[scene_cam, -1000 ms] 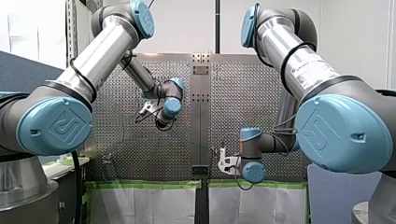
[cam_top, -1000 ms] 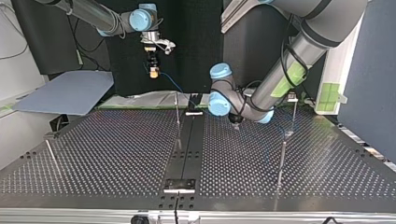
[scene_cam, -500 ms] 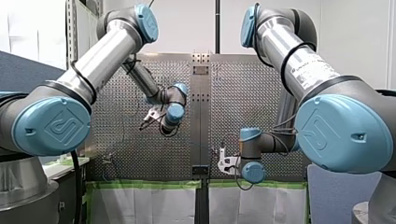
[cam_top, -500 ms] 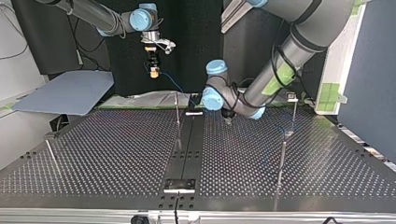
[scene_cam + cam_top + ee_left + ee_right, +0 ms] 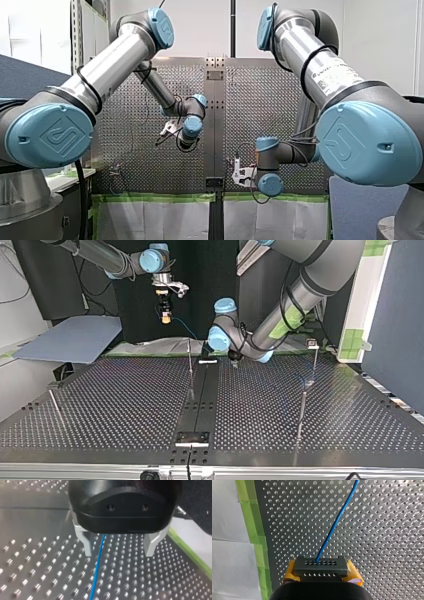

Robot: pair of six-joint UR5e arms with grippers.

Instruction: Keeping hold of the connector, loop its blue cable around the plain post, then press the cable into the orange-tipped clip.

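Right gripper [image 5: 322, 576] pinches the black connector [image 5: 320, 566] between its yellow pads [image 5: 355, 578], held clear above the perforated table [image 5: 387, 555] — the blue cable [image 5: 337, 520] runs straight ahead from it. Left gripper [image 5: 118, 547] hangs low with metal fingers [image 5: 85, 543] spread, cable passing between and beneath them, untouched. Looping looks not yet begun; next, I judge, the left fingers must close on the cable and guide it round the plain post — which I cannot single out.
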